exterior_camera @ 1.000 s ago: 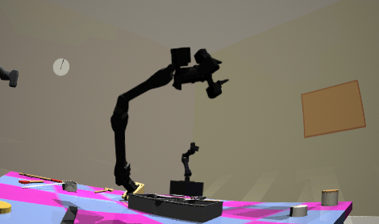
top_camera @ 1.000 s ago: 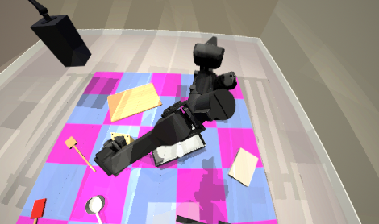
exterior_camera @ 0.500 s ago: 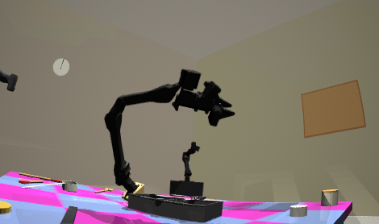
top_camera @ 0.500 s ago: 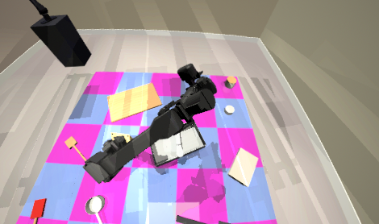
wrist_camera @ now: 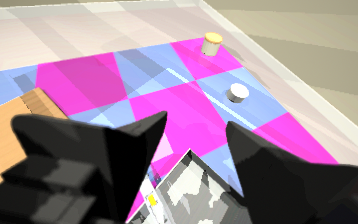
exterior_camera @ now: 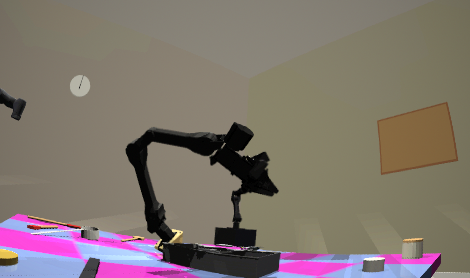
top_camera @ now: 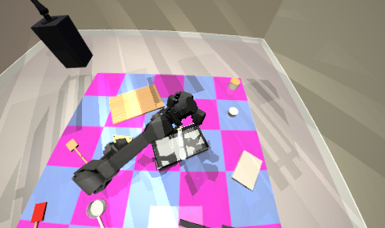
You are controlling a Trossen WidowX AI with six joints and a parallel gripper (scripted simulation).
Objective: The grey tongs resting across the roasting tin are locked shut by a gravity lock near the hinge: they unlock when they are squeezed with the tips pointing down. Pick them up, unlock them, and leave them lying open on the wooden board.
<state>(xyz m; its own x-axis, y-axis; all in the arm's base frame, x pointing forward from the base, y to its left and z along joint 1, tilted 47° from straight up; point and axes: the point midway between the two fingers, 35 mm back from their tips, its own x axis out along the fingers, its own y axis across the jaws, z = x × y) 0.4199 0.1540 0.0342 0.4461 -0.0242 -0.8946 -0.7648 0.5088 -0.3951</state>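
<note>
The grey tongs (top_camera: 181, 144) (wrist_camera: 152, 201), pale with a small yellow mark, lie across the dark roasting tin (top_camera: 156, 159) (exterior_camera: 213, 261) (wrist_camera: 215, 206). The mark is near the tin's far edge in the top view. My gripper (top_camera: 188, 120) (exterior_camera: 273, 191) (wrist_camera: 196, 120) is open, with nothing between its fingers. It hangs well above the tin, tilted down and forward; the tongs show beside its left finger in the wrist view. The wooden board (top_camera: 133, 105) (wrist_camera: 6, 125) lies left of the gripper in the top view. The tongs' lock is too small to make out.
A jar with an orange lid (top_camera: 233, 84) (exterior_camera: 412, 248) (wrist_camera: 211, 45) and a white round pot (top_camera: 233, 111) (exterior_camera: 373, 264) (wrist_camera: 238, 93) stand at the right. A beige block (top_camera: 246, 170) lies right of the tin. A small pan (top_camera: 97, 208) and a red-headed tool (top_camera: 38, 212) lie near my base.
</note>
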